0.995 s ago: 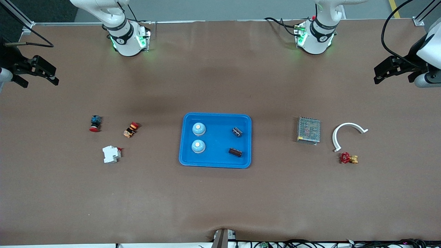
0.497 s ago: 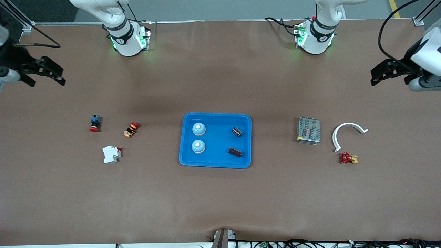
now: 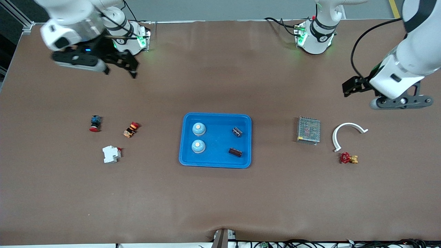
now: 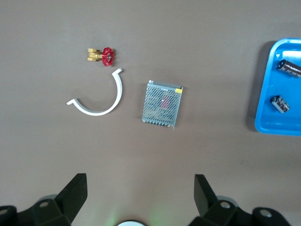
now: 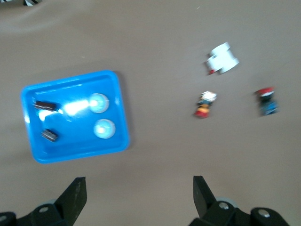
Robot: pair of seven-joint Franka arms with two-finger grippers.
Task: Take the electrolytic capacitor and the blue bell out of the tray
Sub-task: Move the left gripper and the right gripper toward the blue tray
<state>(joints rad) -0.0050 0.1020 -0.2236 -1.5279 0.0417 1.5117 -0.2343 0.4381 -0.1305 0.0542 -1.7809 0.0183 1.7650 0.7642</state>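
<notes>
A blue tray [image 3: 217, 156] lies in the middle of the table. In it are two light-blue bells [image 3: 198, 129] [image 3: 198, 146] toward the right arm's end and two dark capacitors [image 3: 236, 132] [image 3: 235, 152] toward the left arm's end. My right gripper [image 3: 120, 70] is open and empty, up in the air over bare table beside its base. My left gripper [image 3: 349, 89] is open and empty, over the table above the metal box. The right wrist view [image 5: 139, 190] shows the tray [image 5: 75, 139] with both bells [image 5: 98, 102] and capacitors [image 5: 45, 105]. The left wrist view [image 4: 139, 188] shows the tray's edge [image 4: 265, 125] and capacitors [image 4: 289, 67].
A mesh metal box [image 3: 308, 130], a white curved piece [image 3: 336, 144] and a red-handled valve [image 3: 348, 158] lie toward the left arm's end. A red-and-blue button [image 3: 95, 123], a yellow-and-red button [image 3: 131, 129] and a white breaker [image 3: 111, 154] lie toward the right arm's end.
Both arms have swung in from the table's ends toward the middle. The tray and everything on the table have stayed put.
</notes>
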